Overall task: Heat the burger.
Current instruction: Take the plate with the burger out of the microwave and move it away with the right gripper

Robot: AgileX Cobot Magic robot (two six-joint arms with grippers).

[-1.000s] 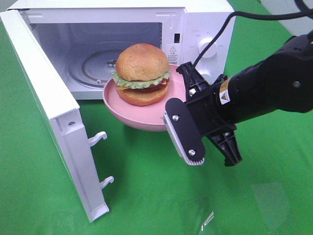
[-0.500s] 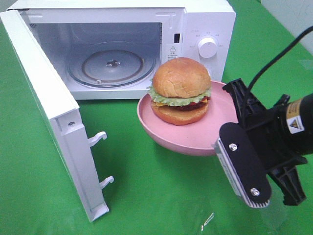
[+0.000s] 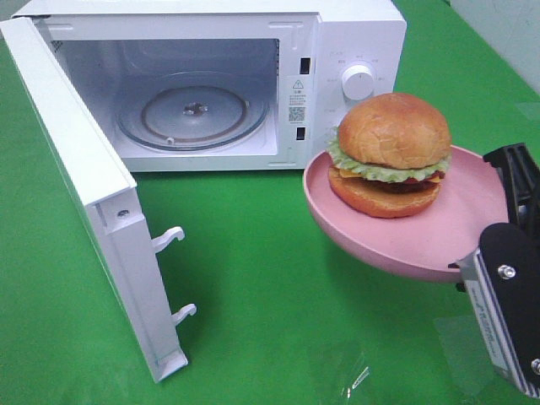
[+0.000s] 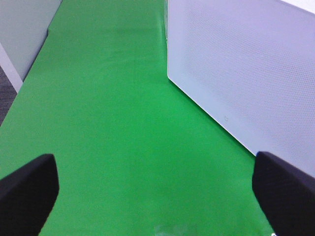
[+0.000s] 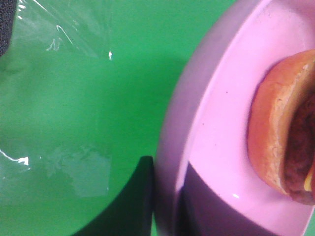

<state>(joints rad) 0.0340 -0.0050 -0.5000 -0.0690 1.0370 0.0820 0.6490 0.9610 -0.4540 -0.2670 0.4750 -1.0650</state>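
Observation:
The burger point(image 3: 391, 152), golden bun with green lettuce and a dark patty, rests on a pink plate point(image 3: 371, 232). The plate hangs above the green cloth, in front of the microwave's point(image 3: 354, 34) control panel and to the right of its open cavity. My right gripper point(image 3: 483, 211) is shut on the plate's right rim, one finger above the rim and one under it. In the right wrist view the right gripper point(image 5: 170, 206) pinches the plate rim point(image 5: 172, 128), with the burger point(image 5: 275, 132) at the edge. My left gripper point(image 4: 155, 196) is open beside the microwave's side wall point(image 4: 246, 73), holding nothing.
The microwave door point(image 3: 84, 194) stands wide open to the left, latches pointing outward. A glass turntable point(image 3: 192, 110) lies bare inside. Crinkled clear film point(image 3: 363, 375) lies on the green cloth near the front edge, also visible as film point(image 5: 59, 162) under the right wrist.
My right gripper has carried the plate with the burger rightward and toward the front, from just before the microwave opening to in front of the control panel.

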